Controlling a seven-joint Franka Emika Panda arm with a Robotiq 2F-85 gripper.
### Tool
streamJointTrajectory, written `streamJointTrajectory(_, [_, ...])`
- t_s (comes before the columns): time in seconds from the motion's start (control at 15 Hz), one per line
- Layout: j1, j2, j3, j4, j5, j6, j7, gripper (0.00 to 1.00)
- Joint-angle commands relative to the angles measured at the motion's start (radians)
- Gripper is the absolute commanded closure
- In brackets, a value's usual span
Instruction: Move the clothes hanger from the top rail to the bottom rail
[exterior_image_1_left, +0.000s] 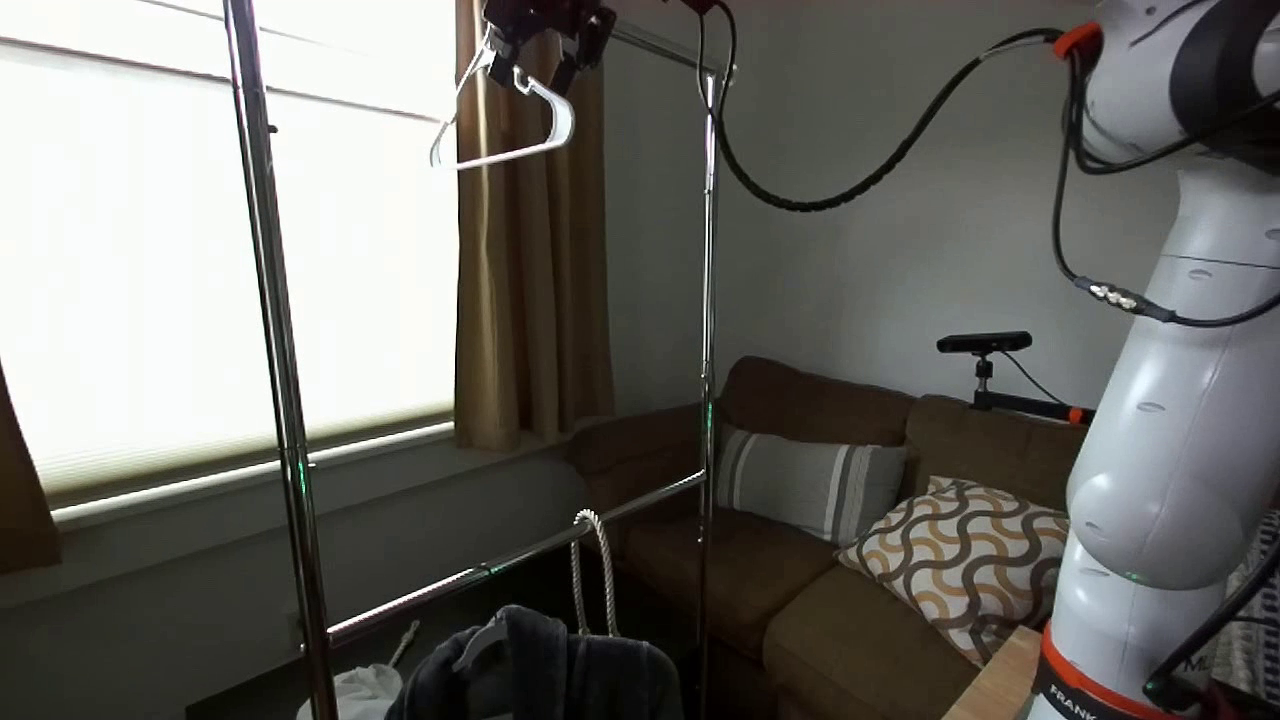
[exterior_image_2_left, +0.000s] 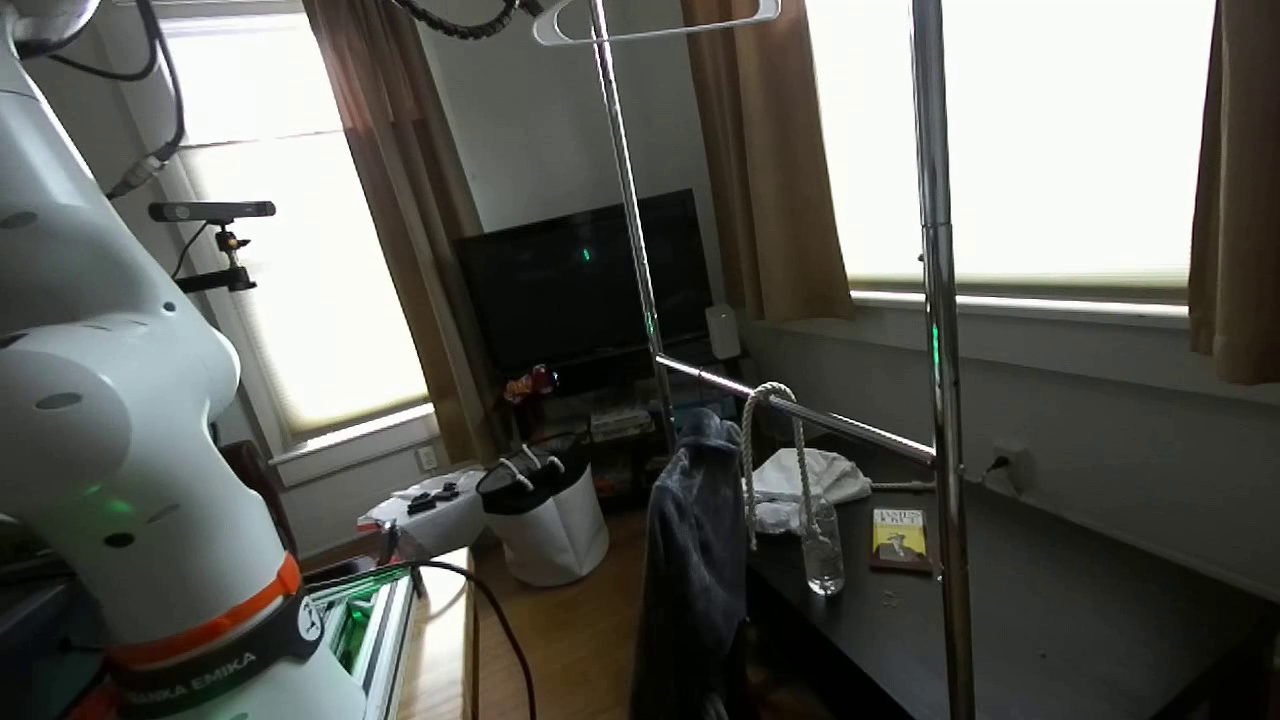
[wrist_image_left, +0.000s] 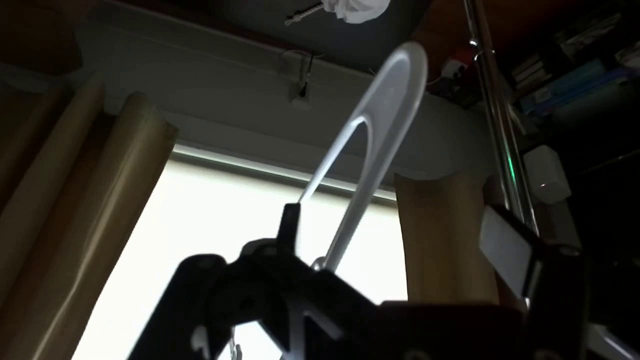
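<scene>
The white clothes hanger (exterior_image_1_left: 510, 157) is high up at the gripper in an exterior view. Its lower part also shows at the top edge in an exterior view (exterior_image_2_left: 660, 34). My gripper (exterior_image_1_left: 533, 72) is at top-rail height with its fingers spread. In the wrist view the gripper (wrist_image_left: 397, 235) has a wide gap between its fingers, and the hanger (wrist_image_left: 392, 92) runs up beside the left finger, partly hidden by it. Whether the hook rests on the rail is hidden. The top rail (exterior_image_1_left: 660, 48) shows right of the gripper. The bottom rail (exterior_image_1_left: 520, 555) shows in both exterior views (exterior_image_2_left: 840, 424).
A rope loop (exterior_image_1_left: 606, 570) hangs over the bottom rail. A dark robe (exterior_image_1_left: 600, 670) hangs below it. Chrome uprights (exterior_image_1_left: 272, 300) (exterior_image_2_left: 937, 300) flank the rails. A dark table (exterior_image_2_left: 1050, 600) with a bottle (exterior_image_2_left: 823, 560) and a book (exterior_image_2_left: 900, 540) stands beside the rack. A sofa (exterior_image_1_left: 700, 590) is behind.
</scene>
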Motion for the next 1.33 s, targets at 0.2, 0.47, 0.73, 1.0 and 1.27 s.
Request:
streamJointTrajectory(0.2, [0.117, 0.133, -0.026, 0.142, -0.198, -0.105, 0.254, 0.64])
streamJointTrajectory(0.47, [0.159, 0.128, -0.061, 0.185, -0.310, -0.157, 0.353, 0.93])
streamJointTrajectory(0.73, [0.183, 0.137, -0.080, 0.218, -0.344, -0.228, 0.374, 0.98])
streamJointTrajectory(1.0, [0.159, 0.117, -0.062, 0.218, -0.324, -0.222, 0.345, 0.98])
streamJointTrajectory(1.27, [0.151, 0.039, -0.070, 0.221, -0.325, -0.194, 0.313, 0.98])
